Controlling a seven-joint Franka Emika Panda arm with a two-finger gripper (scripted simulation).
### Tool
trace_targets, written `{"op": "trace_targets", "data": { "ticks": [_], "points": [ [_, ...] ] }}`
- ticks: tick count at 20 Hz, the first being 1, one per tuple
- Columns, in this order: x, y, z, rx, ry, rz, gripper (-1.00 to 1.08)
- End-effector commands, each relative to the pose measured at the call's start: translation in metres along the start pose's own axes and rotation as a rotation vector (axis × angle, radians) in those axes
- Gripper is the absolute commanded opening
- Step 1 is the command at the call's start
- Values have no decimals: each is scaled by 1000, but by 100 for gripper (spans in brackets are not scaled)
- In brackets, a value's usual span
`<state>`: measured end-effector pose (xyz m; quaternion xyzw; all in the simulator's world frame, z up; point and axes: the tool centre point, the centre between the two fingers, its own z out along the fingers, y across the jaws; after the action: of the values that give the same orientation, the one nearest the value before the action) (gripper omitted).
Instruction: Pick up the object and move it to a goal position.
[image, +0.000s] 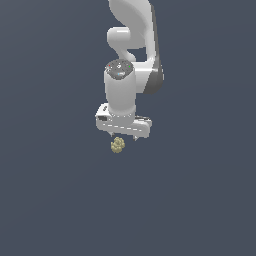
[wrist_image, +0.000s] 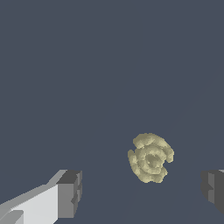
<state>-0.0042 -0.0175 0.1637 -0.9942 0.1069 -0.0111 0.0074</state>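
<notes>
— Since your hand (image: 122, 135) hangs spread wide, what's the plan?

— I keep both fingers (wrist_image: 70, 194) apart so the knobbly ball (wrist_image: 151, 157) can fit in the gap between them; it's still below and ahead of my fingertips, resting on the table (image: 55, 200) ungripped.

There are no words, numbers, labels or signs to read in either picture. The white robot arm (image: 131, 55) has no writing on it, and the plain dark background has none either.
</notes>
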Motion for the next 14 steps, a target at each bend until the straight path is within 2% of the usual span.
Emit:
{"op": "trace_targets", "data": {
  "ticks": [1,8,14],
  "points": [
    [-4,7,12,-2,-4,75,100],
    [-16,27,43,-11,-13,274,100],
    [-23,37,58,-18,-16,377,100]
  ]
}}
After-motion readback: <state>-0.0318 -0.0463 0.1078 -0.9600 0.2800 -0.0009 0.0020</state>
